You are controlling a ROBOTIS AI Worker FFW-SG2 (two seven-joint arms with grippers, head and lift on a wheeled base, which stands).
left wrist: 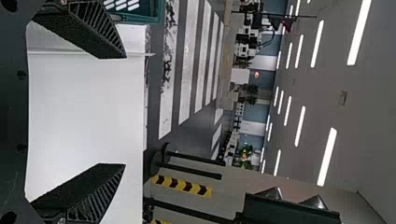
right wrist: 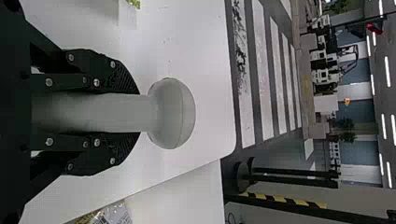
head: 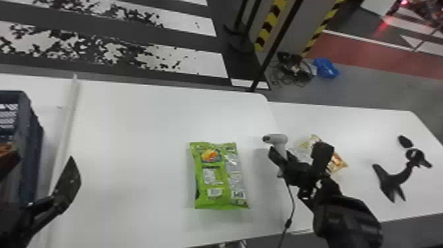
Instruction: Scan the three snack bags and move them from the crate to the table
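In the head view, my left gripper [head: 39,174] stands open beside the dark blue crate [head: 31,132] at the left edge; an orange item [head: 6,148] shows inside. Its spread fingers hold nothing in the left wrist view, where the gripper [left wrist: 123,111] faces the white surface. My right gripper [head: 280,161] is shut on the handle of the grey scanner [head: 279,138], right of a green snack bag [head: 216,178] lying flat. A yellow-orange bag [head: 339,163] lies partly behind the right gripper. The right wrist view has the scanner [right wrist: 173,113] between both fingers of the gripper [right wrist: 139,113].
The white table [head: 132,132] bears the green bag, and a second white table [head: 369,125] adjoins on the right with a black stand [head: 394,181]. A cable [head: 292,204] hangs from the scanner to the near edge. A raised strip [head: 67,115] runs beside the crate.
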